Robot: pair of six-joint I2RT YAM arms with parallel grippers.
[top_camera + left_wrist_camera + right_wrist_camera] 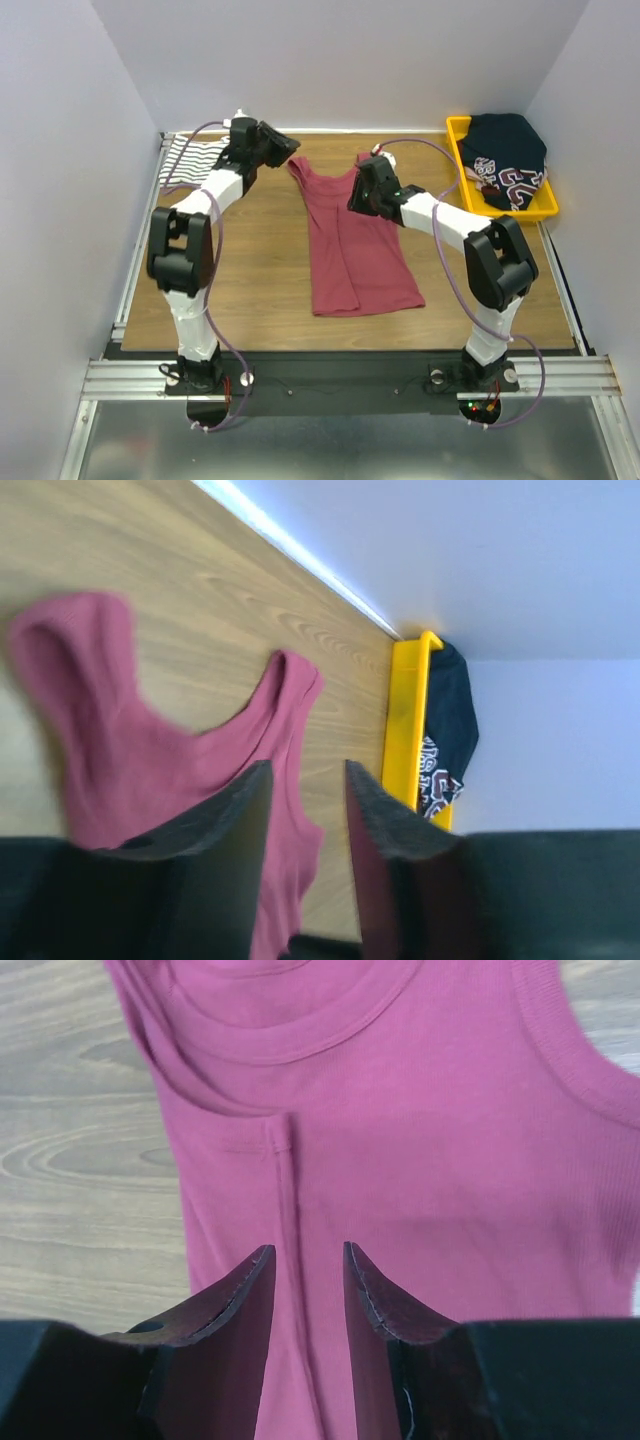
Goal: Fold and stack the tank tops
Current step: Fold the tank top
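As things lie now, far-left to right:

1. striped tank top: far-left corner of table, flat, partly hid by left arm. Already folded.
2. left gripper: jaws parted, nothing btwn them. Sits by left-side strap of maroon tank top; no hold on it.
3. maroon tank top: mid-table, laid flat, straps to far side, hem nearest. Left side folded in over body; lengthwise line is that flap's edge.
4. right gripper: jaws part-open, empty. Over chest of item 3, just below neckline; touching cloth or not, can't tell.
5. yellow bin: far-right, holds dark printed garment.

Status (est.): midway. Striped top folded, maroon partly folded, no stack. To do: finish folding maroon, stack.
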